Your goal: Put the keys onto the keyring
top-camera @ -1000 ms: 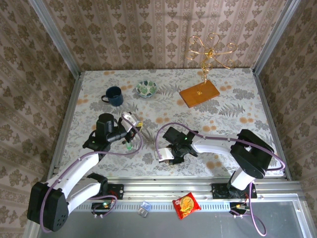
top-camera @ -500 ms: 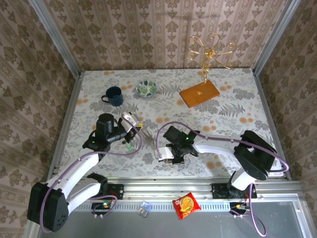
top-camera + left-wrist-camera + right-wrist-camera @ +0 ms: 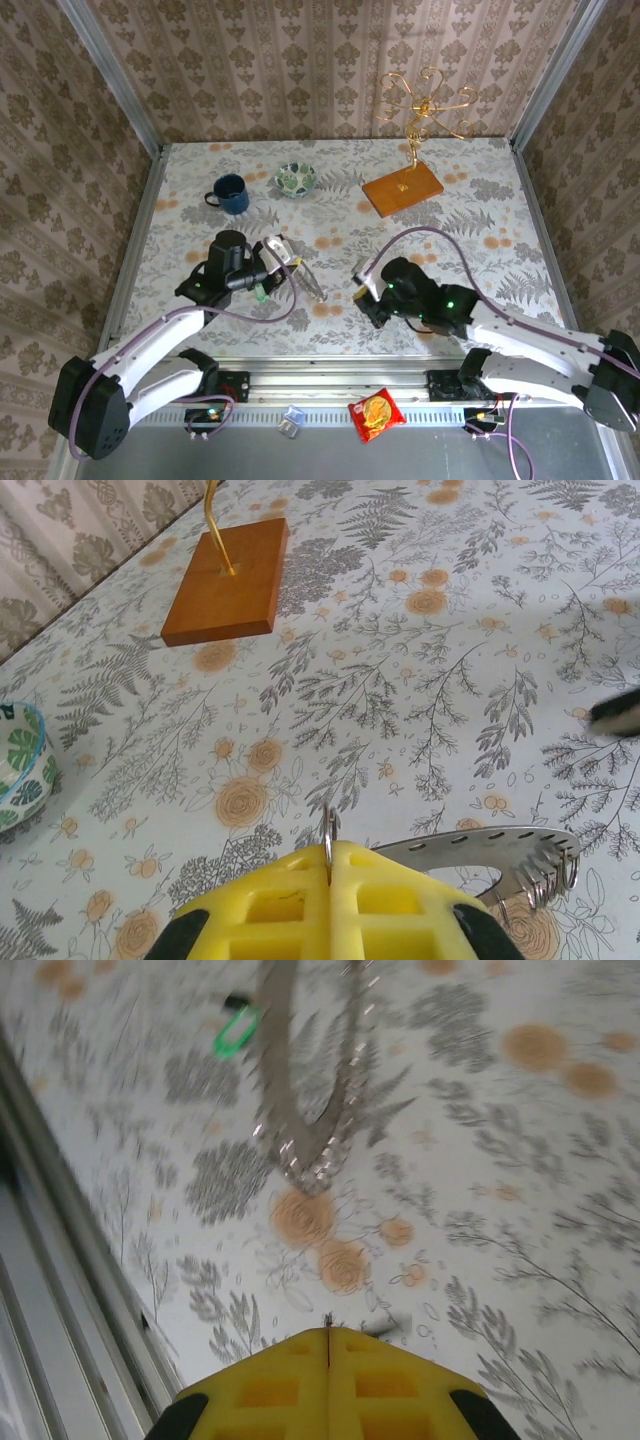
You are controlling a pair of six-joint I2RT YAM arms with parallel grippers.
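My right gripper point(image 3: 328, 1338) has just clenched with nothing visible between its pads and lifted away from the table, so I judge the green key point(image 3: 259, 292) was not picked up. It lies on the table point(image 3: 480, 200) at lower left, just below the left gripper point(image 3: 330, 852), which is clamped on a loop of the keyring point(image 3: 480, 848). The blue mug point(image 3: 231, 193), bowl point(image 3: 296, 179) and gold stand point(image 3: 402, 188) sit well clear near the top; only the dangling keyring lies between my right gripper and the key.

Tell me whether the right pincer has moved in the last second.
Yes. In the top view, the right pincer has shifted right and up-frame, closer to the flat orange wooden base.
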